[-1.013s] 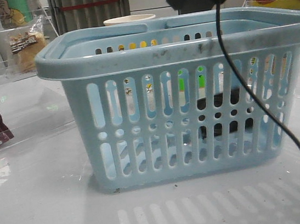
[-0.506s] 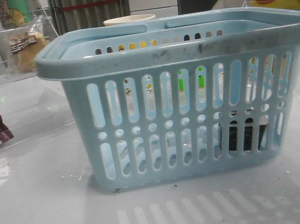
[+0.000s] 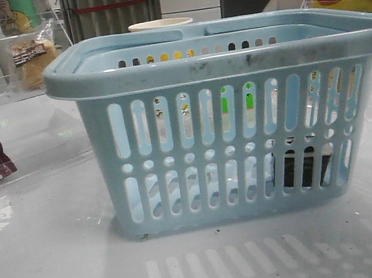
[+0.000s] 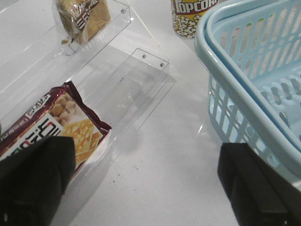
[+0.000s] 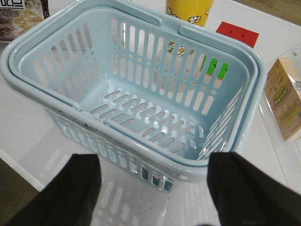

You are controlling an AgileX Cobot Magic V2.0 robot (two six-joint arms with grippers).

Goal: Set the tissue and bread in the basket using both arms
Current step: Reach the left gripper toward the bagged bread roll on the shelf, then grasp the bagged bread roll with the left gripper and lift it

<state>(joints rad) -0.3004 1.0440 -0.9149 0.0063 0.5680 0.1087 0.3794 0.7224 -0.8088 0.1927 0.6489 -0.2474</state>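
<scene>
Now R arm gone from front view; 1 s back was hanging over basket (image 3: 217, 63) w/ dark shape mid-height behind the slots. Since then, tissue (image 3: 298, 171) down on basket floor, far-right corner in front view, seen only thru lower slots as black block, upright-ish, close against near wall. No shift btwn last half-sec and now, so looks settled.

Means tissue half prob done (judgement, not confirmed from above: right wrist view shows floor mostly bare, that corner tucked under rim, only dark bits behind the slots).

R gripper (image 5: 153, 193): fingers wide apart, nothing btwn, hovering outside basket's near rim. L gripper (image 4: 141, 188): fingers also spread, empty, over bare table btwn cracker packet (image 4: 51, 127) and basket wall.

Bread (image 4: 83, 18) not yet touched: lying in clear acrylic shelf (image 4: 141, 70), well apart from L gripper, beyond the cracker packet. In front view sits back-left (image 3: 32, 58), outside basket.

Next, likely: L arm to reach fwd over cracker packet to bread, pinch crinkly bag, lift clear of shelf lip, carry over rim. Risks: grabbing cracker packet by mistake; slippery bag; clear shelf edge hard to see; popcorn cup (image 4: 193, 16) near the carry path.
</scene>
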